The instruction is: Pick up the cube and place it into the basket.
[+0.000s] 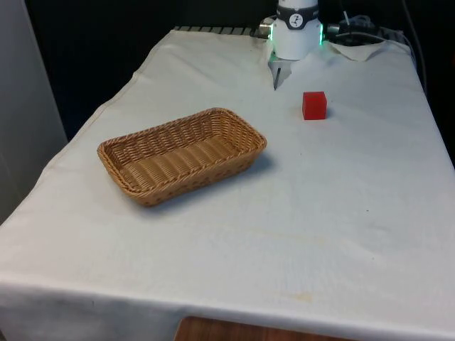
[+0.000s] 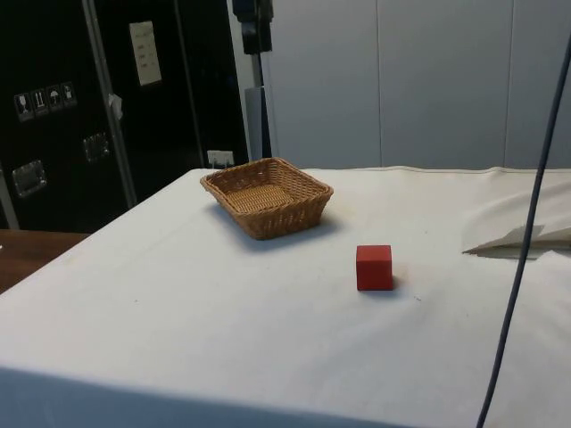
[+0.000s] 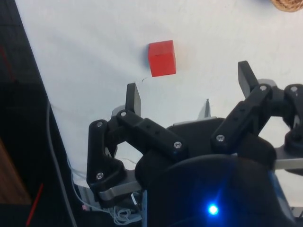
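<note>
Currently: red cube point(image 1: 314, 105) sits alone on the white tablecloth point(image 1: 341, 213), wicker basket point(image 1: 182, 155) holds nothing

Gripper point(image 3: 191, 90) hangs above the cloth with its fingers point(image 3: 134, 97) spread wide and nothing between them; cube lies beyond the fingertips, apart from them. Cube rests flat, well apart from the basket, toward the front view's right and nearer the table's far end. Basket is rectangular, upright, set at an angle on the cloth
</note>
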Robot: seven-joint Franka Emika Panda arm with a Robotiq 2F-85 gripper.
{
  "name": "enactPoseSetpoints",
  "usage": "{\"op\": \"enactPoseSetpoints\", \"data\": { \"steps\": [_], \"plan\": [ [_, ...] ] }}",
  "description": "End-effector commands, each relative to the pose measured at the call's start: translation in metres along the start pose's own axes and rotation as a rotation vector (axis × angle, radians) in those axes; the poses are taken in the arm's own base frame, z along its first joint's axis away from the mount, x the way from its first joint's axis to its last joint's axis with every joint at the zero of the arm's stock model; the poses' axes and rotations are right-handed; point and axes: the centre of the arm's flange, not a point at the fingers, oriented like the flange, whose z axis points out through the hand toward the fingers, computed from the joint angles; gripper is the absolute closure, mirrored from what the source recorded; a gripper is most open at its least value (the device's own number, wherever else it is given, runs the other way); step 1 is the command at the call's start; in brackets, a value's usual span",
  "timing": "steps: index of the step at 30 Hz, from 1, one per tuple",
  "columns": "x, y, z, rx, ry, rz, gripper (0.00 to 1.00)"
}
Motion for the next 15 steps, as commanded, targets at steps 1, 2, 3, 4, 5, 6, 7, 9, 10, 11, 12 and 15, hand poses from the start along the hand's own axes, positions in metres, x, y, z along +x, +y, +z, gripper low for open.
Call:
{"op": "enactPoseSetpoints", "data": {
  "steps": [1,2,3,4,5,6,7,9,10,11,12,15],
  "plan": [
    [-0.005,0.0,0.0,-0.006,0.014,-0.003,0.0],
    [-0.01,0.0,0.001,-0.005,0.017,-0.004,0.0],
    [-0.013,0.0,0.002,-0.004,0.019,-0.005,0.0],
    [-0.015,0.0,0.003,-0.003,0.019,-0.006,0.0],
    [-0.018,0.0,0.004,-0.002,0.02,-0.007,0.0],
    [-0.02,0.0,0.005,-0.001,0.02,-0.006,0.0],
    [-0.022,0.0,0.006,0.0,0.021,-0.007,0.0],
    [-0.027,-0.001,0.008,0.002,0.022,-0.006,0.0],
    [-0.029,-0.001,0.01,0.003,0.022,-0.007,0.0],
    [-0.029,-0.001,0.01,0.003,0.022,-0.007,0.0],
    [-0.033,-0.001,0.012,0.006,0.02,-0.006,0.0],
    [-0.036,-0.001,0.016,0.009,0.015,-0.007,0.0]
  ]
}}
